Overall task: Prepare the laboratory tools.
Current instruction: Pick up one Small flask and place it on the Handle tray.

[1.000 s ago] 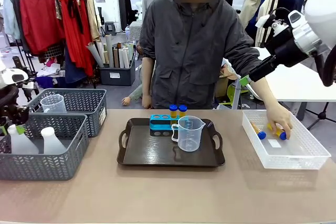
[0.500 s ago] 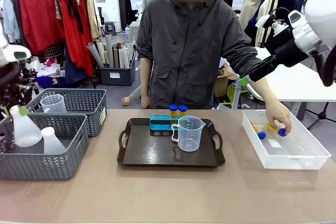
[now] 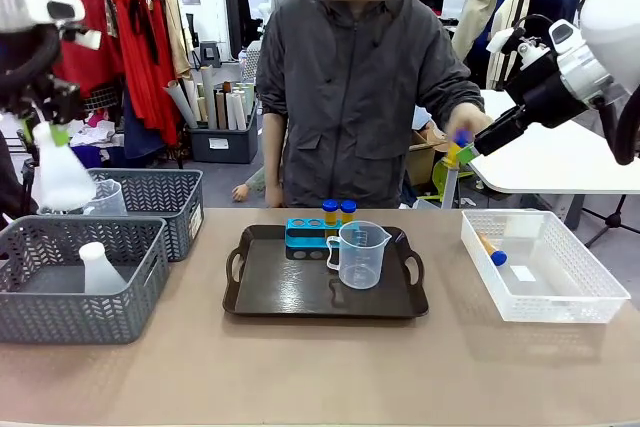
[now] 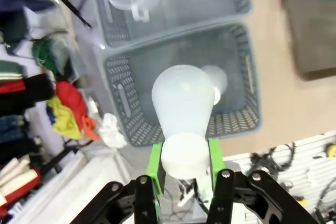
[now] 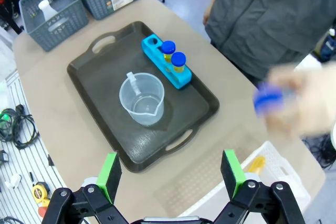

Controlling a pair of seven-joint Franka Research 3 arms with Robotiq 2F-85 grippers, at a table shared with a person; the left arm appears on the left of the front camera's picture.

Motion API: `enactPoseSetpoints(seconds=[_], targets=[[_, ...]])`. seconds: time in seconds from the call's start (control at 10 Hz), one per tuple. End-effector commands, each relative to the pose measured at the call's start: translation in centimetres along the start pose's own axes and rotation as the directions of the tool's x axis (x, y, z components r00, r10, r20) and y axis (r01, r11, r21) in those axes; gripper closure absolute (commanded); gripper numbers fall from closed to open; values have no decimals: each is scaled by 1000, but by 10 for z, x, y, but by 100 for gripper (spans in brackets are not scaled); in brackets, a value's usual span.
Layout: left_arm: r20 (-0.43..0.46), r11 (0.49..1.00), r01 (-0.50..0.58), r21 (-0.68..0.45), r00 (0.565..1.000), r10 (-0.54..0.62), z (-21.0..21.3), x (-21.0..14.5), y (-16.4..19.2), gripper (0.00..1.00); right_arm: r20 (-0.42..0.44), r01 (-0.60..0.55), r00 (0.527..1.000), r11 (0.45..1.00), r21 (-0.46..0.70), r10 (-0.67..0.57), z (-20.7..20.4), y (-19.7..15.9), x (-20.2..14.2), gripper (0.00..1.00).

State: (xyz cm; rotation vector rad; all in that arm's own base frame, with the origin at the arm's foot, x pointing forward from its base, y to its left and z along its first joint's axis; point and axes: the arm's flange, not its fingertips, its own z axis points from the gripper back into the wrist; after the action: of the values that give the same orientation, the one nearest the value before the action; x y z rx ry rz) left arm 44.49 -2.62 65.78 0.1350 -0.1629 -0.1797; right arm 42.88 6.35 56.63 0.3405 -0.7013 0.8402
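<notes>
I have my left jaws clamped on the conical flask (image 3: 61,177) by its neck, upper left, above the grey basket (image 3: 80,292); my right jaws stand apart.

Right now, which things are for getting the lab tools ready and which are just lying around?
For the job: conical flask in the left gripper; measuring beaker on the tray; two yellow blue-capped tubes in the blue rack; third tube in the white bin; fourth tube in the person's hand.
Just lying about: grey baskets; clothes rack.
</notes>
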Motion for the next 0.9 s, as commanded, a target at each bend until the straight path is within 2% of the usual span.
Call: enactPoseSetpoints(seconds=[0.0,0.2,0.4,0.5,0.8], targets=[[7,996,84,33,996,-84,22,14,-16,100,26,2,1000,1000,17,-2,0,-2,1,0],[3,981,193,34,981,-193,45,22,-50,100,26,2,1000,1000,17,-2,0,-2,1,0],[-17,964,265,-15,964,-265,55,23,-76,100,26,2,1000,1000,17,-2,0,-2,1,0],[13,983,185,19,983,-185,45,18,-66,100,26,2,1000,1000,17,-2,0,-2,1,0],[13,983,185,19,983,-185,45,18,-66,100,26,2,1000,1000,17,-2,0,-2,1,0]])
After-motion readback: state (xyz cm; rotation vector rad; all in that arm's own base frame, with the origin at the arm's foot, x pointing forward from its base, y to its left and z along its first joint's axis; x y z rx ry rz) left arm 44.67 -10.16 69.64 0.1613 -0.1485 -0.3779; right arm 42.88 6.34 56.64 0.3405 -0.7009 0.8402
